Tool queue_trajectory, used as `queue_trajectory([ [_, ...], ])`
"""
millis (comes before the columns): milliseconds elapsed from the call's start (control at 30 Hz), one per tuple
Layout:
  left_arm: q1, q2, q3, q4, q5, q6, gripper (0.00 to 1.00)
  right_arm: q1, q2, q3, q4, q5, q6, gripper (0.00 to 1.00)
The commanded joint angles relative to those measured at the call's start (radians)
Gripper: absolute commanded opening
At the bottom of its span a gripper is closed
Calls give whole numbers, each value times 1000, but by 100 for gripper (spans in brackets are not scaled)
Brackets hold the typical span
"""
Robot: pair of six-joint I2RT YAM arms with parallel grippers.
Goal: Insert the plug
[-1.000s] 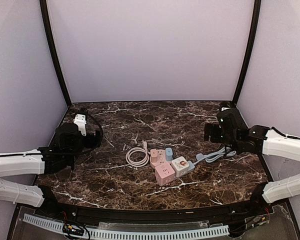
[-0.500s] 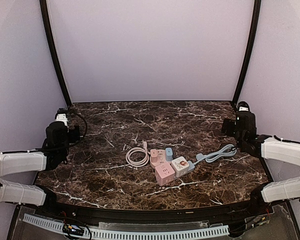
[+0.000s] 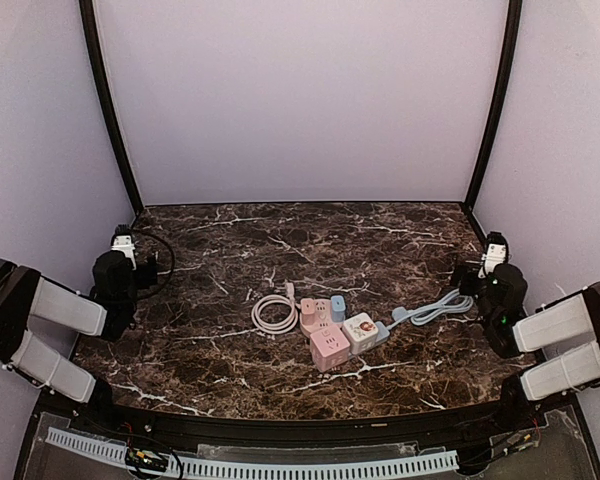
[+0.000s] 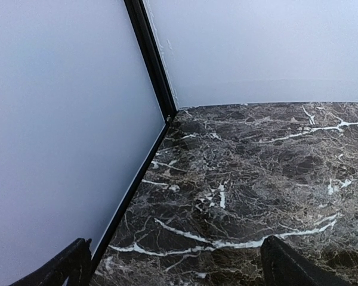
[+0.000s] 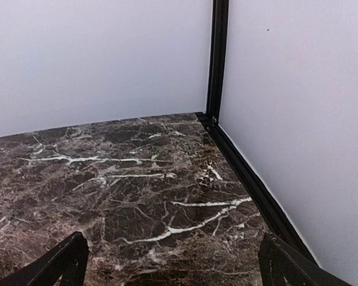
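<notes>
Top external view: pink plug (image 3: 308,308) and blue plug (image 3: 338,308) sit against the socket cubes (image 3: 330,347) mid-surface (image 3: 230,370), well apart from left hand (image 4: 173,271) and right hand (image 5: 170,265), both spread wide, holding nothing.

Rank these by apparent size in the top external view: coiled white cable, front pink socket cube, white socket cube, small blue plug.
1. coiled white cable
2. front pink socket cube
3. white socket cube, only slightly smaller than the pink one
4. small blue plug

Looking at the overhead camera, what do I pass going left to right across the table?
Left gripper, coiled white cable, pink socket cubes, white socket cube, grey-blue cord, right gripper.
</notes>
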Motion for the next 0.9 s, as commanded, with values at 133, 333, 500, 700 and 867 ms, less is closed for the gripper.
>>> queue_trajectory([
  [133,83,108,-3,159,90,-13,99,-67,82,45,208,-172,-86,99],
  [333,118,178,16,196,125,-48,99,-121,143,32,310,-225,-91,98],
  [500,127,180,23,177,135,-53,99,-134,257,-6,493,-309,-126,99],
  [700,127,184,21,186,128,-52,99,-171,292,60,402,-367,-101,99],
  [867,127,185,20,190,129,-51,99,-177,293,70,385,-304,-63,99],
])
